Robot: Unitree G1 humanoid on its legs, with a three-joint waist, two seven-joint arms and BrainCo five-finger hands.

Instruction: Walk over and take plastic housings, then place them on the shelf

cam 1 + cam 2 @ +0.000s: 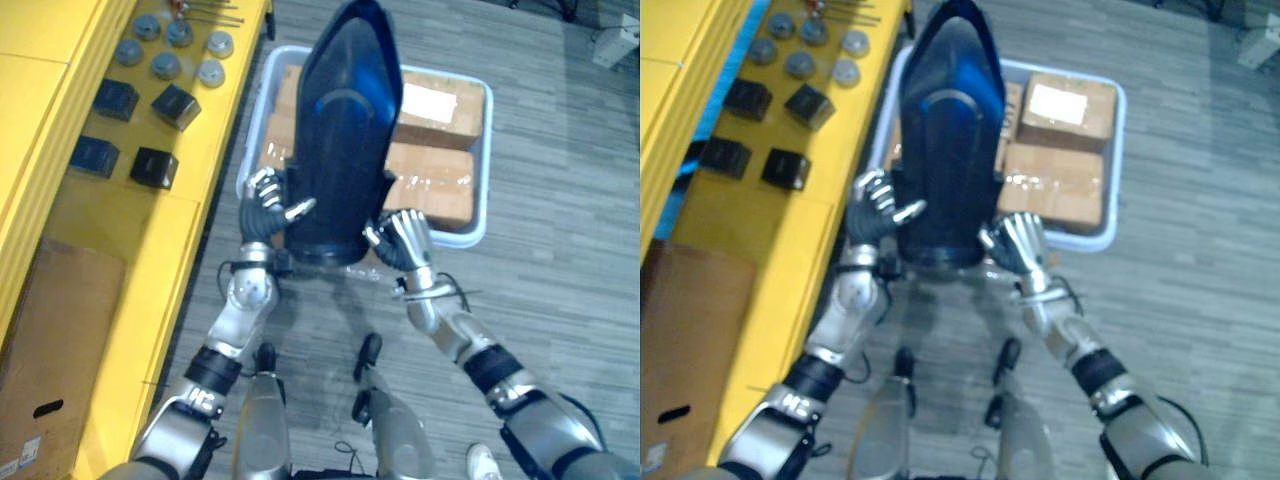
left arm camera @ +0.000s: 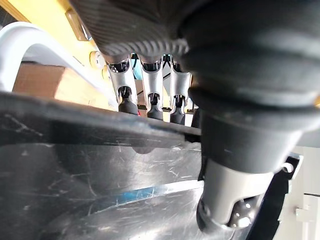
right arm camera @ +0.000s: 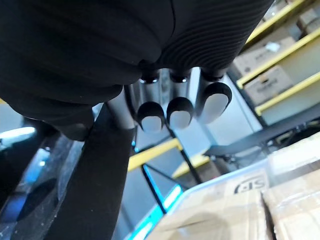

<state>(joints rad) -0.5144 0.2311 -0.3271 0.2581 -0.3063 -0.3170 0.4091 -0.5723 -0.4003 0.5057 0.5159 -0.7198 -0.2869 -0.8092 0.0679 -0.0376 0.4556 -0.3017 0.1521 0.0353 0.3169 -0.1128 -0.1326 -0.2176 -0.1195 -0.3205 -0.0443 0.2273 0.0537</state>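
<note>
A large, dark blue glossy plastic housing (image 1: 345, 130) stands upright between my two hands, its pointed end up, over the near rim of a white bin (image 1: 487, 190). My left hand (image 1: 265, 205) grips its lower left edge; in the left wrist view the fingers (image 2: 150, 85) curl over the scratched edge of the housing (image 2: 100, 170) with the thumb on the near face. My right hand (image 1: 405, 238) holds the lower right edge, and its fingers (image 3: 175, 107) bend round the dark rim of the housing (image 3: 100, 165). The yellow shelf (image 1: 60, 210) runs along my left.
The white bin holds several taped cardboard boxes (image 1: 435, 105). On the yellow shelf lie several black blocks (image 1: 175, 105) and grey discs (image 1: 165, 65), with a flat cardboard box (image 1: 50, 330) nearer me. Grey floor (image 1: 560, 300) stretches to the right.
</note>
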